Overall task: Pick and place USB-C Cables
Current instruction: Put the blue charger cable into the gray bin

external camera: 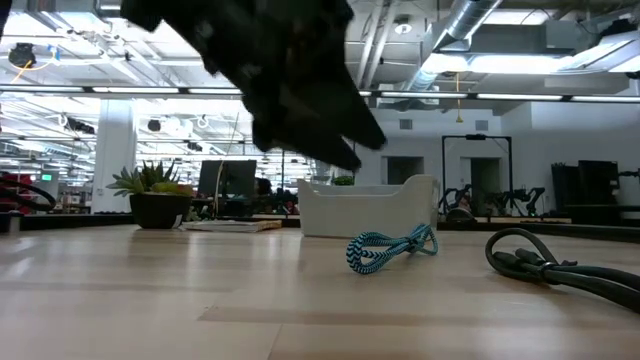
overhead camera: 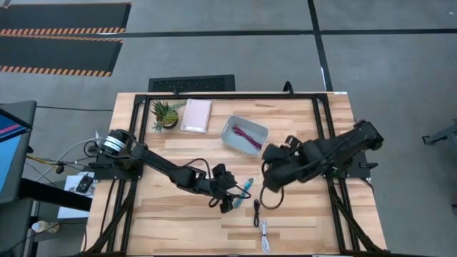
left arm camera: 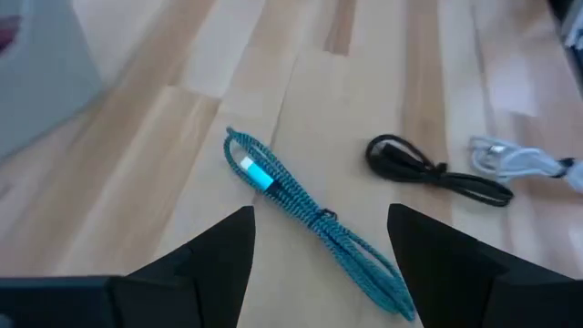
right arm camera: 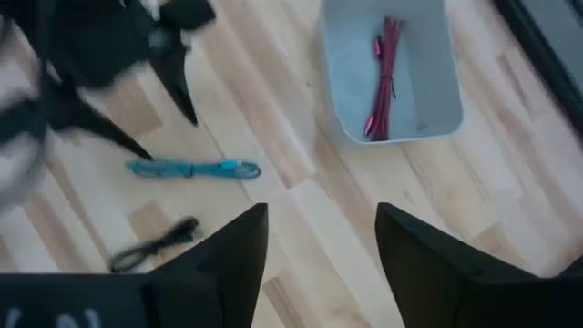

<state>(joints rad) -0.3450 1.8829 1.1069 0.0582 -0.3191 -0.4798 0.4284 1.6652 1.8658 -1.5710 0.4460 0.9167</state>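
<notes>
The teal cable lies flat on the table as a folded bundle; it also shows in the high view and the low view. My left gripper hovers open above it, one finger on either side, touching nothing. The black cable and the white cable lie on the table towards the near edge. The maroon-pink cable lies inside the pale grey tray. My right gripper is open, in the air between the tray and the teal cable.
A small green plant and a pale pink notebook sit near the far edge, left of the tray. A black frame borders the table. Bare wood lies near the front left.
</notes>
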